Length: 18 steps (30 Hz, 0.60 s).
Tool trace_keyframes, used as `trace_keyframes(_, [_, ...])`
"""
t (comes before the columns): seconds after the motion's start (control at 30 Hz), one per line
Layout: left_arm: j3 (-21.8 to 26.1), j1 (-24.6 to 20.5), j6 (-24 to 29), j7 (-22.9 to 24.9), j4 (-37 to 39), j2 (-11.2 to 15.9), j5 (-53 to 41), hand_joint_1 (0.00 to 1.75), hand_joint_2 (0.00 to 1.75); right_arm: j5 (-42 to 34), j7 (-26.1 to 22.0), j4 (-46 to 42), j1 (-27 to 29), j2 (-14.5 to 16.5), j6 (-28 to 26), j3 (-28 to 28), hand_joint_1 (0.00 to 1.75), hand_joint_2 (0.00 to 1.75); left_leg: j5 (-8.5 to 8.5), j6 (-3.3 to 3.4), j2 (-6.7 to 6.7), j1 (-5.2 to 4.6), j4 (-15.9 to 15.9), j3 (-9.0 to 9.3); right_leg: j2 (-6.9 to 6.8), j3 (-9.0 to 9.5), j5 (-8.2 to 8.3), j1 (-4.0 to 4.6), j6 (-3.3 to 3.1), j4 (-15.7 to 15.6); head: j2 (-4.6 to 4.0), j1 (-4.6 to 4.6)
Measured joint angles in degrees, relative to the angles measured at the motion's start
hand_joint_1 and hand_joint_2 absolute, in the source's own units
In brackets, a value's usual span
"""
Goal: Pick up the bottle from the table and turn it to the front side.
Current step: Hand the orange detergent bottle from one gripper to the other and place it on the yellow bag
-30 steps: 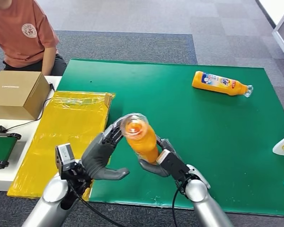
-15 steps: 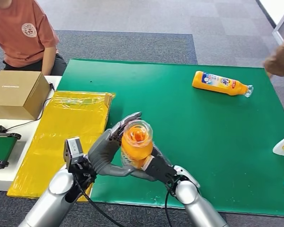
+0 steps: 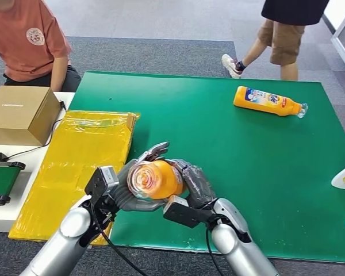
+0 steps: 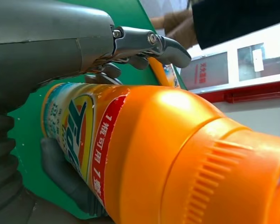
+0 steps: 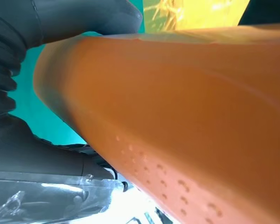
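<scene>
Orange bottle (image 3: 155,179) sits lifted above the green mat (image 3: 232,161), tilted cap end up between both hands; left hand (image 3: 129,190) is open beside it and right hand (image 3: 192,185) wraps its fingers around it; smooth plastic looks slippery, probably light; best held round the fat middle.

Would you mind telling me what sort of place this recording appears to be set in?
Probably an indoor lab or office test area: a green mat serves as the work surface on grey carpet tiles, with a cardboard box on a white side table and people close by.
</scene>
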Motion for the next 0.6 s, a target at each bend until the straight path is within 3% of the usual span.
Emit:
trace_keyframes(0.1, [-0.1, 0.0, 0.2, 0.1, 0.0, 0.0, 0.0, 0.00, 1.75, 1.1, 0.1, 0.0, 0.0, -0.1, -0.8, 0.2, 1.75, 1.75, 0.00, 0.00, 0.00, 0.00, 0.0, 0.00, 0.00, 0.00, 0.00, 0.00, 0.00, 0.0, 0.01, 0.00])
trace_keyframes(0.17, [-0.4, 0.0, 0.2, 0.1, 0.0, 0.0, 0.2, 0.47, 1.75, 1.5, 0.2, 0.0, 0.0, -0.1, -0.9, 0.3, 1.75, 1.75, 0.00, 0.00, 0.00, 0.00, 0.0, 0.00, 0.00, 0.00, 0.00, 0.00, 0.00, 0.0, 0.01, 0.01])
trace_keyframes(0.23, [-0.6, -0.1, 0.2, -0.3, 0.0, 0.0, 0.3, 1.34, 1.75, 1.5, 0.2, 0.0, 0.0, -0.1, -0.7, 0.3, 1.75, 1.75, 0.00, 0.00, 0.00, 0.00, 0.0, 0.00, 0.00, 0.00, 0.00, 0.00, 0.00, 0.0, 0.01, 0.01])
trace_keyframes(0.3, [-1.0, -0.1, 0.3, -1.1, -0.1, -0.1, -0.2, 1.75, 1.75, 1.3, 0.3, 0.1, -0.1, -0.1, -0.6, 0.3, 1.75, 1.75, 0.00, 0.00, 0.00, 0.00, 0.0, 0.00, 0.00, 0.00, 0.00, 0.00, 0.00, 0.0, 0.02, 0.01])
trace_keyframes(0.6, [-1.9, -0.5, 0.9, -1.8, -0.3, -0.2, -2.0, 1.75, 1.75, 0.9, 0.6, 0.6, -0.1, -0.1, -0.5, 0.2, 1.75, 1.75, 0.00, 0.00, 0.00, 0.00, 0.0, 0.00, 0.00, 0.00, 0.00, 0.00, 0.00, 0.0, 0.01, 0.00])
